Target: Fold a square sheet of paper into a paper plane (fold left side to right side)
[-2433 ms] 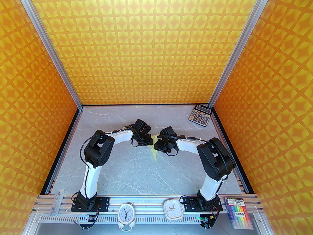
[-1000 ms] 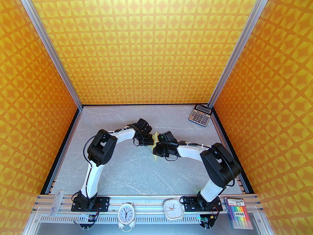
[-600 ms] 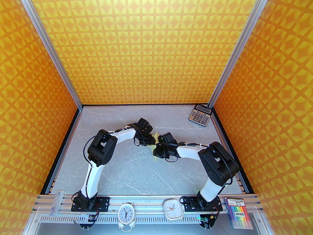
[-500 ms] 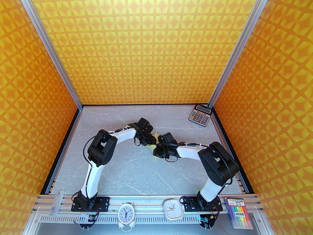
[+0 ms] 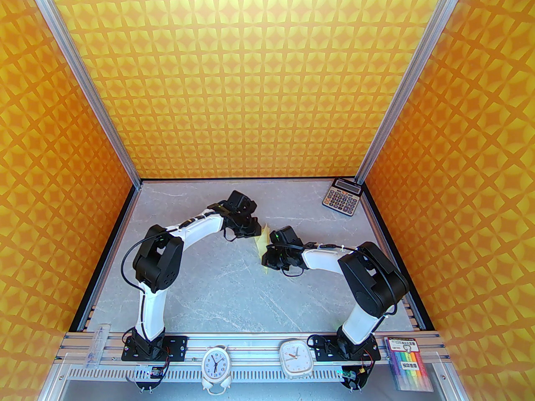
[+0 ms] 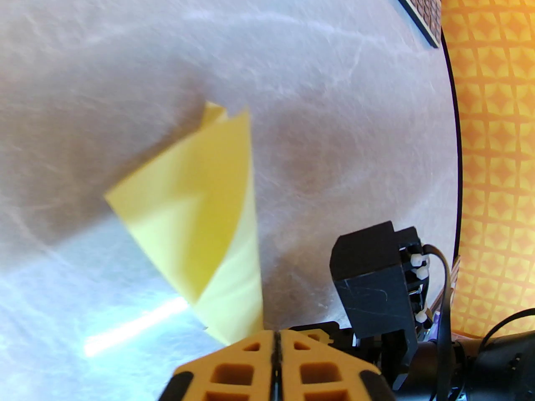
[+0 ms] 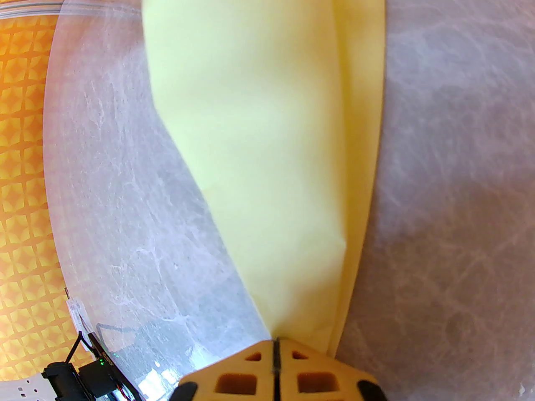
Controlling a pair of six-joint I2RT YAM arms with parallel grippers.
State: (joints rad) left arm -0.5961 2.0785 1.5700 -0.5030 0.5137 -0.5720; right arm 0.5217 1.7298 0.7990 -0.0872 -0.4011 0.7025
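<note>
The paper plane (image 5: 262, 242) is a pale yellow, partly folded sheet held off the grey table between both arms. In the left wrist view the paper plane (image 6: 196, 207) rises as a creased flap and casts a shadow on the table. Its lower end runs into my left gripper (image 6: 276, 334), whose orange fingers are pressed together. In the right wrist view the paper plane (image 7: 259, 119) narrows down into my right gripper (image 7: 276, 341), shut on that narrow end. From above, the left gripper (image 5: 253, 234) sits just behind and left of the sheet. The right gripper (image 5: 267, 261) is at its near end.
A grey calculator (image 5: 341, 202) lies at the table's back right corner, also the calculator (image 6: 420, 2) at the top of the left wrist view. Two small clocks (image 5: 215, 366) stand on the front rail, with a pack of coloured markers (image 5: 408, 368) at its right end. Patterned orange walls enclose the table.
The left arm has swung back and to the left, its elbow moving outward. The yellow flap now stands up higher between the grippers. The right arm has hardly moved.
</note>
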